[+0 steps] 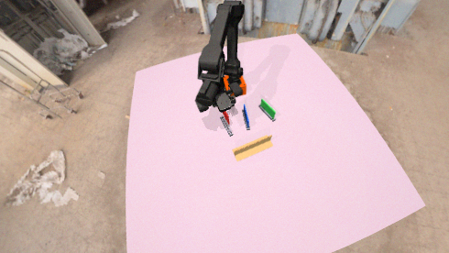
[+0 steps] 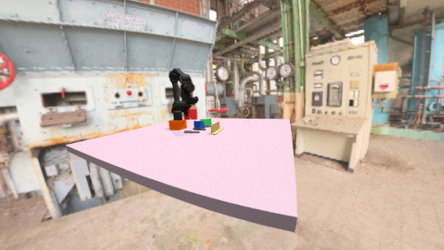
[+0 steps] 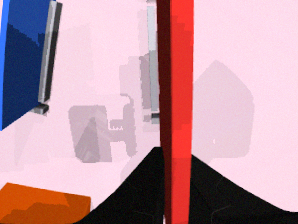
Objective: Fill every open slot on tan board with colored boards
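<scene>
my robot's arm (image 1: 213, 56) (image 2: 184, 88) is all black. it has long, chunky parts with fat, round bends between them. its gripper (image 1: 227, 110) (image 2: 193, 108) (image 3: 166, 155) is black too. close up, the fingers look smooth and dark, wide at the bottom and skinny at the tips, like pointy wedges.

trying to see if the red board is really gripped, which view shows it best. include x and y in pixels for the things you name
The wrist view: it shows the red board (image 1: 226, 117) (image 2: 192, 113) (image 3: 181, 100) up close, pinched in the hand. The top view shows only a sliver, partly covered by the arm. The exterior view shows it raised above the table, but tiny.
</scene>
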Controlling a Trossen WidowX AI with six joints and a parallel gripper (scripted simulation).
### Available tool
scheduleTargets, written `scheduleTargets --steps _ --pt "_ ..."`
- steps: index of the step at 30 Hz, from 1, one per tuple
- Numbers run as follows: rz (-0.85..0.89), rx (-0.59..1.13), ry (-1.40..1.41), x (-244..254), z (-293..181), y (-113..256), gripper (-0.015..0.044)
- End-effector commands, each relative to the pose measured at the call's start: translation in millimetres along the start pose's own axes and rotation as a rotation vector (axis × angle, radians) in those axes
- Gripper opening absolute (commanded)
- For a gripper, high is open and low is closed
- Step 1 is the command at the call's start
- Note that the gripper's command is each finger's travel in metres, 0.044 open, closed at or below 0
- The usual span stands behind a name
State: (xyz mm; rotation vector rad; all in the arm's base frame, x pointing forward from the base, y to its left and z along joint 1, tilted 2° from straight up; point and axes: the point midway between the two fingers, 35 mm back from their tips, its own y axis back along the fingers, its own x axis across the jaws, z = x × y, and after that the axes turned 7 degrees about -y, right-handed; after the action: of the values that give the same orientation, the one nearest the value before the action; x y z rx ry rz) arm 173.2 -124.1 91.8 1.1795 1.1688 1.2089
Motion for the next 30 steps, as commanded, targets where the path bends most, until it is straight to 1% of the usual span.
scheduleTargets --steps 1,8,30 --pt "-0.004 -0.008 0.004 -1 2 11 0.0" --pt "-0.004 -0.008 0.004 -1 3 19 0.0" --pt "-0.004 -0.012 -0.014 0 52 26 0.0"
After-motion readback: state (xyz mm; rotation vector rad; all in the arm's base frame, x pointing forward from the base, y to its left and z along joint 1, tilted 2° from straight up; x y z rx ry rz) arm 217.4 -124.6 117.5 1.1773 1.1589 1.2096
